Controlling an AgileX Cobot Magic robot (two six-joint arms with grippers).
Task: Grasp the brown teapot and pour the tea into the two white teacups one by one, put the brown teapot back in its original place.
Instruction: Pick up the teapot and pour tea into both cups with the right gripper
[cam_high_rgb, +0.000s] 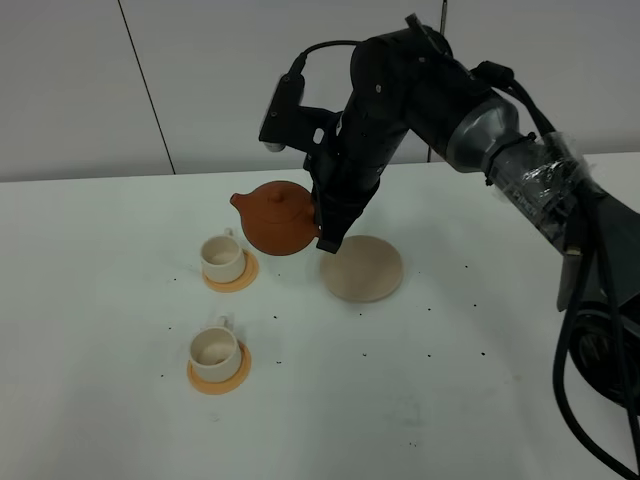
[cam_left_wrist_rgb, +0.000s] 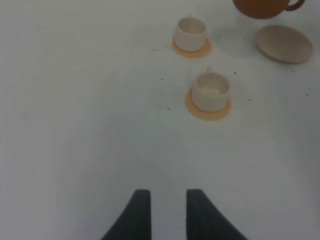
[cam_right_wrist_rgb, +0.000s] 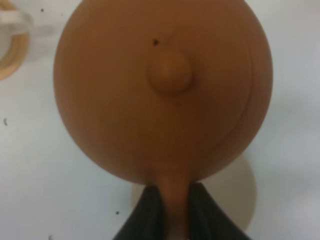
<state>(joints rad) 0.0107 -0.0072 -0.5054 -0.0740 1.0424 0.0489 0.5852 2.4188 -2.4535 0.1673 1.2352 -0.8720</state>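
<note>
The brown teapot (cam_high_rgb: 277, 217) hangs in the air, held by its handle in my right gripper (cam_high_rgb: 324, 228), which is shut on it; its spout points left toward the far white teacup (cam_high_rgb: 222, 257). In the right wrist view the teapot (cam_right_wrist_rgb: 162, 90) fills the frame, with the fingers (cam_right_wrist_rgb: 150, 210) clamped on the handle. The near white teacup (cam_high_rgb: 214, 349) stands in front of the far one. Both cups sit on orange coasters. The beige saucer (cam_high_rgb: 362, 268) lies bare, right of the teapot. My left gripper (cam_left_wrist_rgb: 163, 212) is empty with its fingers slightly apart, high over the table, out of the exterior view.
The left wrist view shows both cups (cam_left_wrist_rgb: 190, 32) (cam_left_wrist_rgb: 211, 91), the saucer (cam_left_wrist_rgb: 284, 44) and the teapot's underside (cam_left_wrist_rgb: 265, 7). Small dark specks dot the white table (cam_high_rgb: 100, 330). The right arm's cables (cam_high_rgb: 590, 330) hang at the right edge.
</note>
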